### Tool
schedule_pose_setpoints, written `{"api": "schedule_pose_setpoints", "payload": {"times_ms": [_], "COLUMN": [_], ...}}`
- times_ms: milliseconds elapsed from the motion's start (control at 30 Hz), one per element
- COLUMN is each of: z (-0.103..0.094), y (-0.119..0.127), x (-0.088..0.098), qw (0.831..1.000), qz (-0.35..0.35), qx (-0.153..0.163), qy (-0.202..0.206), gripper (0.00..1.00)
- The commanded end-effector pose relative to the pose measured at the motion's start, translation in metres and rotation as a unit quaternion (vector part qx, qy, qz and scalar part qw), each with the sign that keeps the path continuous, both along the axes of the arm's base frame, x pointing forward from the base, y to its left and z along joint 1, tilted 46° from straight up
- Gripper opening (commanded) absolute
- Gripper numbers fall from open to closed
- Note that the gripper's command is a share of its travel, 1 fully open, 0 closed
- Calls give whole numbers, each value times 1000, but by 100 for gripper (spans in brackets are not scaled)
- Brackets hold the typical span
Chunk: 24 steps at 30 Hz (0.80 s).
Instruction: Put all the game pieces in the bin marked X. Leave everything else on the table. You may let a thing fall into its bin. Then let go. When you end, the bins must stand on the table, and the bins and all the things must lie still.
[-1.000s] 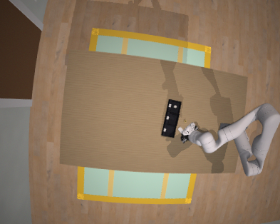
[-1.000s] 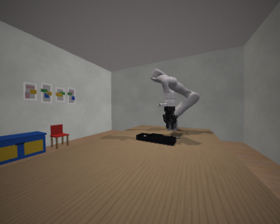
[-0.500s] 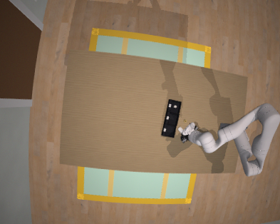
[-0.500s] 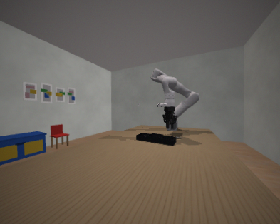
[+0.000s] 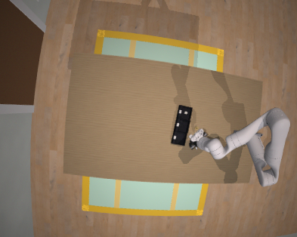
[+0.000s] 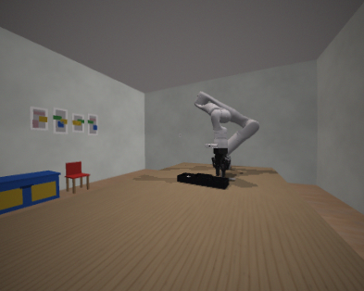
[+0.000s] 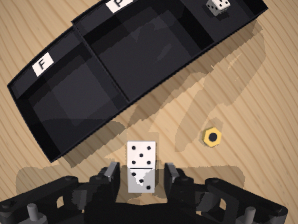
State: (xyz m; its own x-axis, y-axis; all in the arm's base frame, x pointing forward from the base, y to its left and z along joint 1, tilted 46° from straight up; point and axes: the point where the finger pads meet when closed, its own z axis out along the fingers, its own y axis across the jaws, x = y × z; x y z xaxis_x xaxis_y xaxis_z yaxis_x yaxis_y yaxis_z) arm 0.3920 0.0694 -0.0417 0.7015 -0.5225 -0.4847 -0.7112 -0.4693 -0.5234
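A white domino [image 7: 142, 156] with black pips lies flat on the table in the wrist view. My gripper [image 7: 142, 173] [image 5: 193, 145] [image 6: 220, 174] is partly open and points down over it; the domino's near half is between the fingertips, with a gap on each side. A white die [image 7: 218, 5] [image 5: 186, 112] lies in the end compartment of the black bins [image 7: 103, 66] [image 5: 182, 124] [image 6: 203, 180]. The F label [image 7: 43, 64] and part of the P label [image 7: 119, 4] show. The end compartment's label is out of the wrist view and unreadable in the top view.
A yellow hex nut [image 7: 212, 137] with a dark centre lies on the table, right of the domino in the wrist view. The F and P compartments show no objects inside. The bins stand on the table [image 5: 115, 121] close to the gripper, beyond the domino.
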Motion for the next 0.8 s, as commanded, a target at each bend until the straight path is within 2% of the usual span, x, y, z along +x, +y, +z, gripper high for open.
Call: {"api": "schedule_pose_setpoints", "payload": {"times_ms": [0, 767], "z": [0, -10], "y": [5, 12], "x": [-1, 1], "qw": [1000, 1000], "qz": [4, 4], "qx": [2, 2], "qy": [0, 0], "gripper": [41, 41]}}
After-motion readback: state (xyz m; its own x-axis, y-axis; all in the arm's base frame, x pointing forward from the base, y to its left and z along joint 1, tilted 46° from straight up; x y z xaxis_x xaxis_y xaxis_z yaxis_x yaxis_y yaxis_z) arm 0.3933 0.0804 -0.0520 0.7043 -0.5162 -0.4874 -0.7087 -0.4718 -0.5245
